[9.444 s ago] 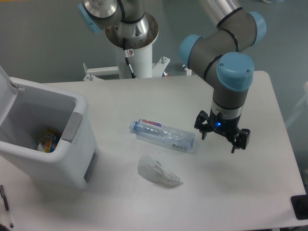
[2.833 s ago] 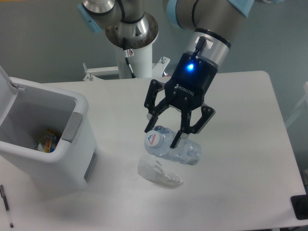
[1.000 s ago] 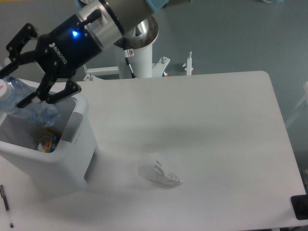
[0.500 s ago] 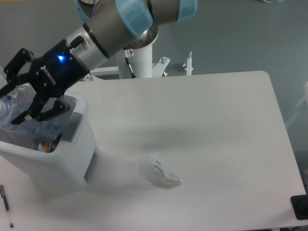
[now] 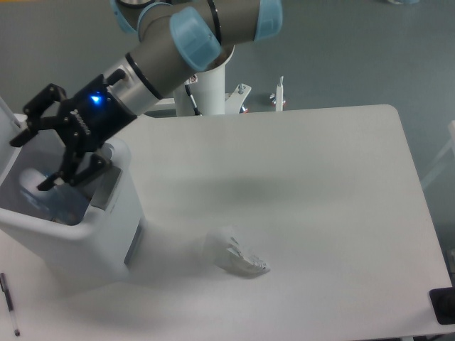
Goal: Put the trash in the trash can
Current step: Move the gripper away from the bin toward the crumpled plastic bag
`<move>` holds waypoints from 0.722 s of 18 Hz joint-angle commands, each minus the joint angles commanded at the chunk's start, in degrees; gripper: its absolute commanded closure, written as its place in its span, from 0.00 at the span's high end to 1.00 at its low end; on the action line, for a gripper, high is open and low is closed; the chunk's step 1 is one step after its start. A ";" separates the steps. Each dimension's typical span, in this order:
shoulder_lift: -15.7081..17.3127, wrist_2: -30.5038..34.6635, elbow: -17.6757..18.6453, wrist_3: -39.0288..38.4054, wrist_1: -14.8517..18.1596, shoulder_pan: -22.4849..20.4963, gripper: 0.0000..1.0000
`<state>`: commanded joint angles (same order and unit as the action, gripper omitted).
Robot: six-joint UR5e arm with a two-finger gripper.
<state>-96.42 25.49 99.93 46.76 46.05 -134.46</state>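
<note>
Tool (image 5: 39,153) spread open over trash can (image 5: 106,234). Clear crushed bottle (image 5: 50,200) blurred inside bin just below tool, label unreadable. Crumpled white wrapper (image 5: 234,253) on tabletop (image 5: 320,213), well right of tool.

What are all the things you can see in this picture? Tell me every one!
Bottle: one, clear plastic, blurry, inside the trash can.
Wrapper: one, white and see-through, crumpled, on the table near the front middle.
Trash can: one, white with a grey panel at the rim, lid flipped up, on the table's left side.
Pen: one, black, at the table's front left edge.
Black thing: one, at the right front corner, cut off by the picture edge.
Table: one, white.
Gripper: one, black with a blue light, open, over the trash can.
</note>
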 joint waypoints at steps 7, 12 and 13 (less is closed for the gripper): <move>-0.87 0.00 -0.70 2.90 -0.17 -9.93 1.00; -4.73 0.00 -0.97 10.09 -0.18 -14.33 1.00; -5.70 0.00 -0.97 11.85 -0.09 -14.77 1.00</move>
<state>-102.12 25.49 98.96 58.61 45.97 -149.23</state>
